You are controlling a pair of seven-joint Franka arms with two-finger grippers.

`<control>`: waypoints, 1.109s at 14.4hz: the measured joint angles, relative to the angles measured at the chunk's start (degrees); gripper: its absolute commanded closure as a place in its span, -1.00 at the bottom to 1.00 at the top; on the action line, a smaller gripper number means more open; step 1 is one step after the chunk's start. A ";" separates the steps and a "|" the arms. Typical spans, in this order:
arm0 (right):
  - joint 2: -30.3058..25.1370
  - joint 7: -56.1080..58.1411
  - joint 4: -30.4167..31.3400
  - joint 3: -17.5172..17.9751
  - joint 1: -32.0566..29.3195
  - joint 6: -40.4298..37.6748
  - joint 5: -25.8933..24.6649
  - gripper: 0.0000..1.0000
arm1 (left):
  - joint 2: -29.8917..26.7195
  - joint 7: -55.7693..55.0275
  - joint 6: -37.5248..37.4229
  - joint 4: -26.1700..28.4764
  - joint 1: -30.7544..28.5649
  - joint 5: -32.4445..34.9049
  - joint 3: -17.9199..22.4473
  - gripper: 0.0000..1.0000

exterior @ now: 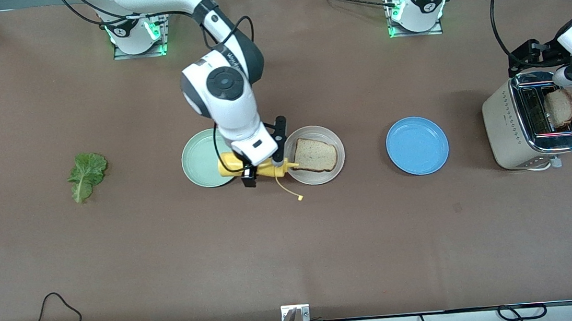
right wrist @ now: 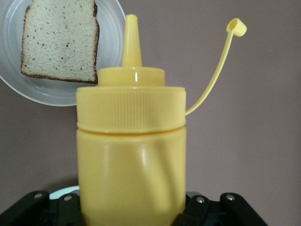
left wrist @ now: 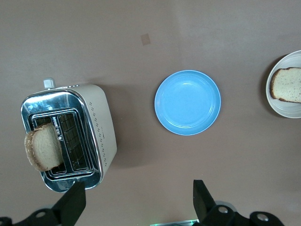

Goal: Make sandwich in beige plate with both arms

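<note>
Lettuce (exterior: 86, 175) lies alone at the left of the front picture, well apart from the plates, so I must still fetch it.

Next comes the green plate (exterior: 201, 159), and over its edge my right gripper (exterior: 261, 171) holds the yellow mustard bottle (exterior: 255, 167) on its side, fingers closed on the body. The nozzle points to the beige plate (exterior: 317, 177) in the middle of the picture, where one bread slice (exterior: 315, 154) lies flat. The cap (exterior: 299, 197) hangs loose on its strap. My worry here: the nozzle tip is only at the rim, so a squeeze now could drop mustard on the plate edge or the table instead of the bread. In the right wrist picture the bottle wall is already dented, so I think a harder grip could push out too much.

The blue plate (exterior: 417, 145) sits bare further right.

At the right edge, my left gripper (left wrist: 136, 200) hangs over the toaster (exterior: 530, 126), fingers apart and holding nothing. A second slice (exterior: 561, 107) stands up from the slot. It leans, so a poor pinch may break it or tip the toaster.
</note>
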State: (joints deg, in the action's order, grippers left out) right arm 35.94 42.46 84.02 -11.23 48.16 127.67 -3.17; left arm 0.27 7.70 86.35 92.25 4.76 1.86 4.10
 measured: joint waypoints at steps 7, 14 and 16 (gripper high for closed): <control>6.49 -9.31 -5.19 0.00 6.28 -5.67 -14.02 0.24 | 0.00 -0.04 0.00 0.00 0.00 0.00 0.00 -1.00; 12.51 -14.90 -8.41 -0.03 9.40 -7.35 -20.69 0.22 | 0.00 -0.07 0.00 0.00 0.01 0.00 0.00 -1.00; 13.82 -16.52 -8.46 -0.02 10.09 -7.35 -22.42 0.21 | 0.00 -0.07 0.00 0.00 0.03 0.00 0.00 -1.00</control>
State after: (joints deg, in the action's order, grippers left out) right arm 49.76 25.93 75.56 -11.26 58.26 120.32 -25.59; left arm 0.27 7.63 86.35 92.25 4.79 1.86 4.10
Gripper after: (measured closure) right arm 0.604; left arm 0.000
